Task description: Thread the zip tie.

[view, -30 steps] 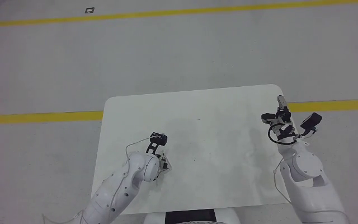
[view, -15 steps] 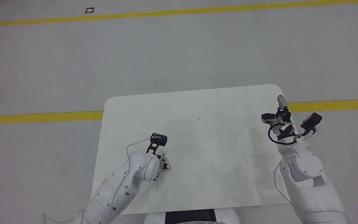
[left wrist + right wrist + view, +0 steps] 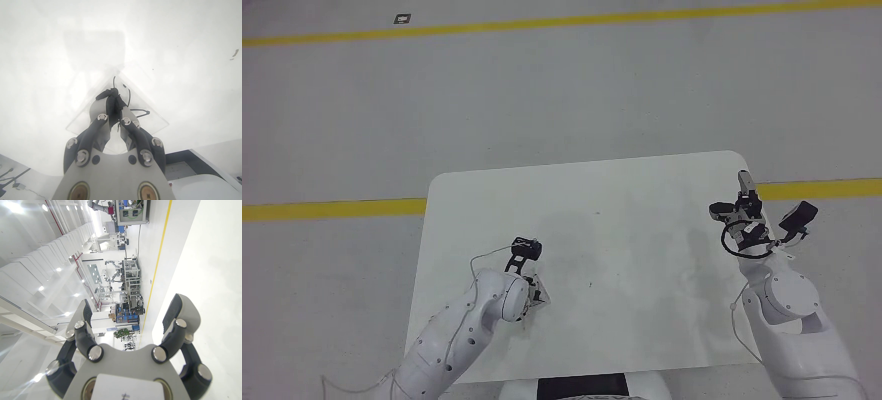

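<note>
**A:** What has changed in the last second?

**B:** Very little. The left arm has crept a touch down toward the surface [image 3: 642, 220]. The right arm has not stirred.

**A:** And the left tool [image 3: 114, 95]?

**B:** It points down over the clear tray [image 3: 149, 121] at the near left of the surface, with its pads pressed together. A thin black strip runs between the fingers. I take it for the zip tie [image 3: 118, 124], though the glare makes that hard to confirm. Loose ties [image 3: 141, 113] lie on the tray just beside it.

**A:** The right tool [image 3: 132, 300]?

**B:** It is spread wide and empty, held up at the far right edge of the surface, well apart from the tray.

**A:** What does that mean for the threading?

**B:** It looks like the pick-up is only being settled, and that small shift reads as a grip adjustment. With just one tool on a tie, I'd judge the threading itself has not begun.
</note>
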